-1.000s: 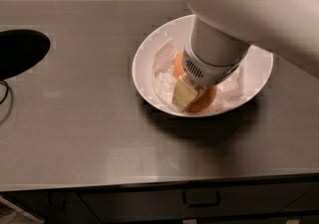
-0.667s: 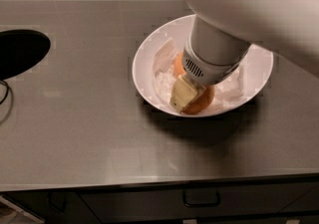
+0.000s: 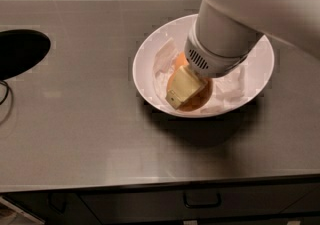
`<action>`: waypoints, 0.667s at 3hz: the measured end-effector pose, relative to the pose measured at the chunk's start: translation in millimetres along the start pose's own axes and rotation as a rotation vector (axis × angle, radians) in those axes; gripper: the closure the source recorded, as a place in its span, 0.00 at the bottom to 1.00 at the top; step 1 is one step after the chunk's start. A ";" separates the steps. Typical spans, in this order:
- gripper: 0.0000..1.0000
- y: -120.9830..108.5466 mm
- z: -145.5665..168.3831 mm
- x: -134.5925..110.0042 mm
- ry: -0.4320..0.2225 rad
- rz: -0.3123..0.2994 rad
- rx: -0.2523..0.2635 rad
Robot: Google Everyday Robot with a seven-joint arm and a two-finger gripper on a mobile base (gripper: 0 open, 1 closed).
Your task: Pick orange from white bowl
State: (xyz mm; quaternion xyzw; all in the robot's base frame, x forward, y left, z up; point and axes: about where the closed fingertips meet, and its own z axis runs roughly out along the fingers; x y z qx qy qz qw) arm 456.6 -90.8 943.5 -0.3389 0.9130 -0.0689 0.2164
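Note:
The white bowl sits on the grey counter, right of centre. The orange lies inside it, toward the front, and is mostly covered. My gripper reaches down into the bowl from the upper right, and its yellowish tip lies right over the orange and touches it. The white wrist and arm hide the bowl's middle and the back of the orange. Pale crumpled pieces lie in the bowl around the orange.
The steel counter stretches left and forward of the bowl. A dark round opening is at its left edge, with a thin cable below it. Dark tiles line the back wall. A drawer handle shows under the front edge.

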 end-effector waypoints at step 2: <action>1.00 -4.6 -22.2 -3.6 -0.065 0.025 0.055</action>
